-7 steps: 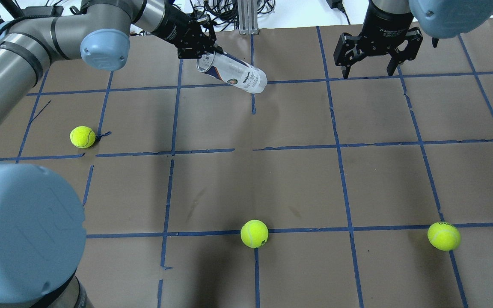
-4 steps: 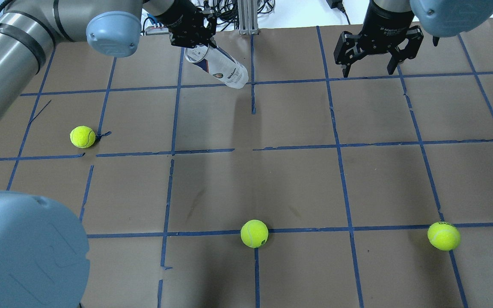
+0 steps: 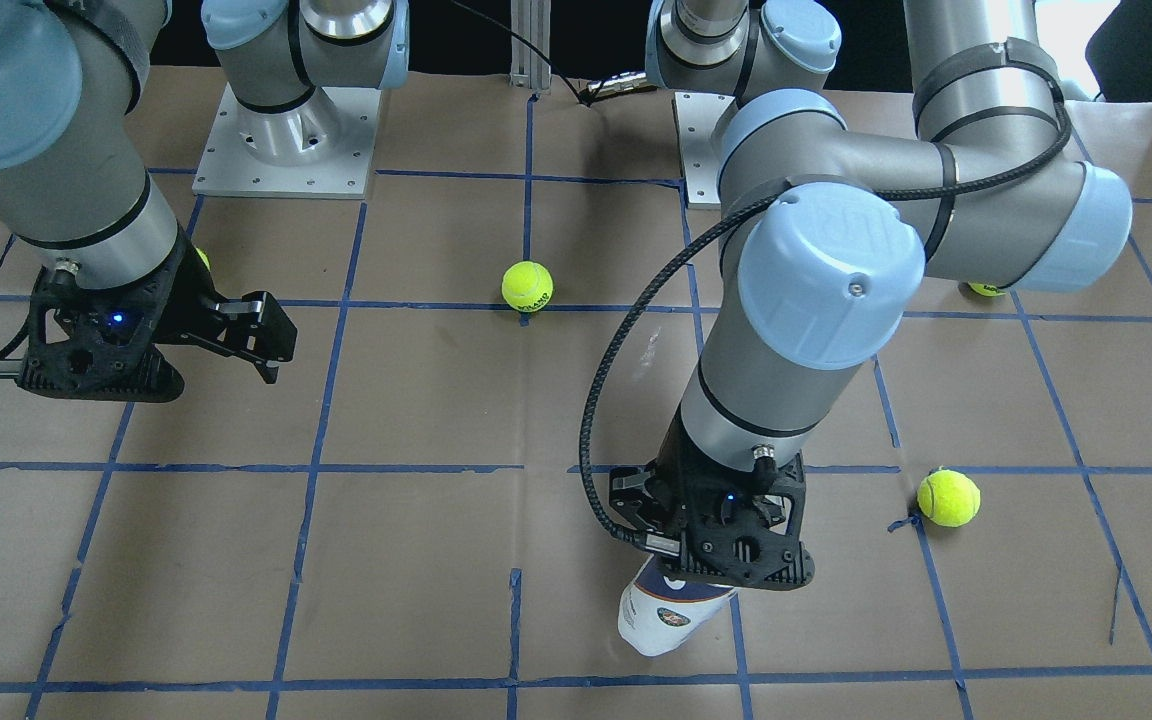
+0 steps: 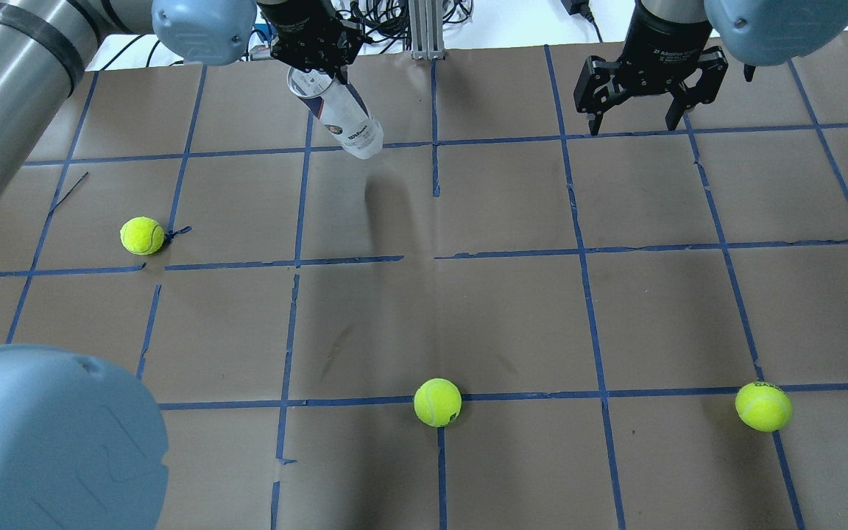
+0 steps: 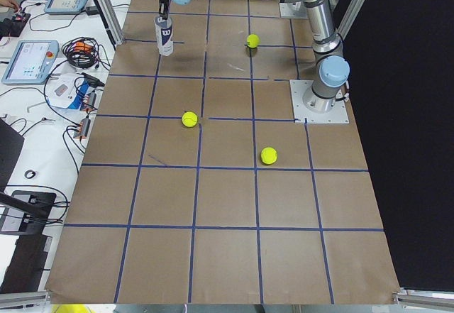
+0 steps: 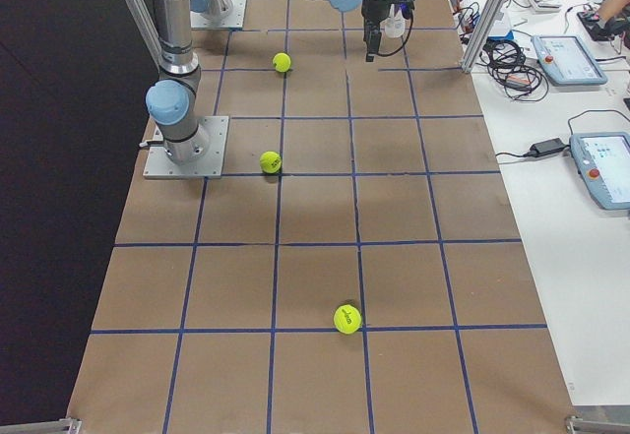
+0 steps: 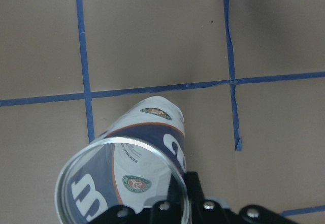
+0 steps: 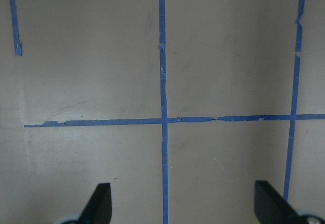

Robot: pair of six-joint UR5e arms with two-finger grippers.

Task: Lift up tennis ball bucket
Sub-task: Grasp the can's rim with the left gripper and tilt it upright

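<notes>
Desk (image 4: pixel 512 316) papered brown, blue tape grid. Left hand (image 4: pixel 315 62) clamped on the rim end of the tennis ball bucket (image 4: pixel 339 118), which hangs tilted near the edge opposite the robot. Right hand (image 4: pixel 631 126) spread wide. Five tennis balls (image 4: pixel 437 402) scattered.

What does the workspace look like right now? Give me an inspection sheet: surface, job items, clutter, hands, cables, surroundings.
Surface: table covered in brown paper with a blue tape grid; some tape lines are broken.
Job's things: tennis ball bucket, clear, no balls inside, open end up, gripped near its rim; appears to hang clear of the table.
Clutter: five tennis balls loose on the paper, well apart.
Hands: left hand shut on the bucket; right hand open, empty, above the table.
Cables: black braided cable loops beside the left arm; cable tangle beyond the far edge.
Surroundings: white bench with teach pendants.
</notes>
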